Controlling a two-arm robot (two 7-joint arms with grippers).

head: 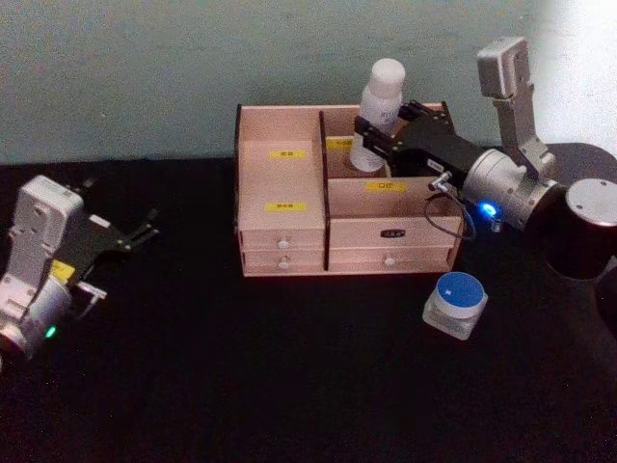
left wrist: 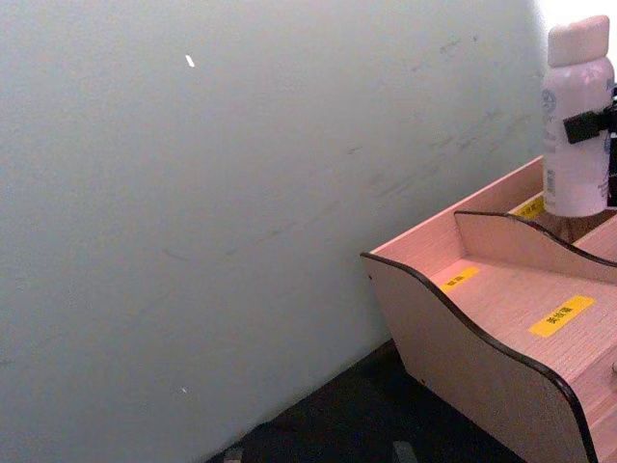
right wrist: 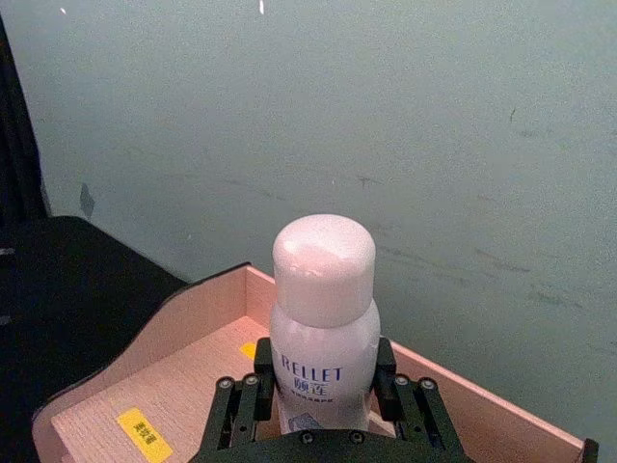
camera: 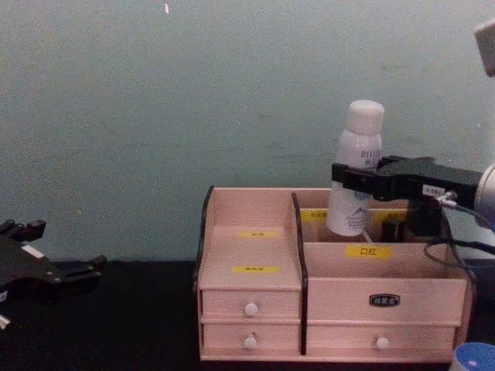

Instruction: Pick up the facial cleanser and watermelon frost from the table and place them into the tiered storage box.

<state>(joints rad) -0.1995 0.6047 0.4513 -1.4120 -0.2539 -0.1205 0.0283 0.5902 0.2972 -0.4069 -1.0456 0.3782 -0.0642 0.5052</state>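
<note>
My right gripper [head: 370,141] is shut on the facial cleanser [head: 384,95], a tall white bottle with a rounded cap and blue lettering. It holds the bottle by the middle of its body, slightly tilted, over the back right compartment of the tiered storage box [head: 283,232]. In the right wrist view the black fingers [right wrist: 238,409] clamp both sides of the bottle [right wrist: 323,318]. In the chest view the bottle [camera: 357,166] rises above the box [camera: 255,303]. The watermelon frost [head: 455,303], a squat jar with a blue lid, stands on the table just right of the box's front. My left gripper [head: 147,226] is parked open at the far left.
The table is black and a pale green wall rises close behind the box. The box has yellow labels, stepped compartments and small drawers with white knobs [camera: 250,309]. The right arm's cable [head: 453,224] hangs over the box's right side.
</note>
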